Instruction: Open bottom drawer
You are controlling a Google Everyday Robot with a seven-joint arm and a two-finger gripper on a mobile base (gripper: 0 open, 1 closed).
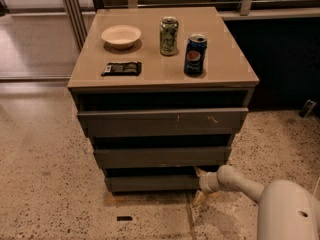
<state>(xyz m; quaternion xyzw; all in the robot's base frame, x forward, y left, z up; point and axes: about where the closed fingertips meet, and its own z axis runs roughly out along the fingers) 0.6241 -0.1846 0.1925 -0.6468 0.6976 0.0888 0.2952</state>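
Purchase on the rigid, handleless grey-brown bottom drawer (pixel 150 183) is judged available only at its top lip, beside the white gripper (pixel 201 177) (closure not discernible) at lower right.

Matt, smooth grey-brown front on bottom drawer (pixel 152 183), low mid frame. Glossy tan cabinet top (pixel 160 73). Shiny metal on green can (pixel 169 35) & blue can (pixel 195 54). Matt cream bowl (pixel 121 35). Speckled, smooth floor (pixel 45 184). Smooth pale plastic-looking gripper (pixel 199 174), lower right, at drawer's right end.

Dim warm light, pale gripper (pixel 200 176) beside bottom drawer (pixel 150 183)
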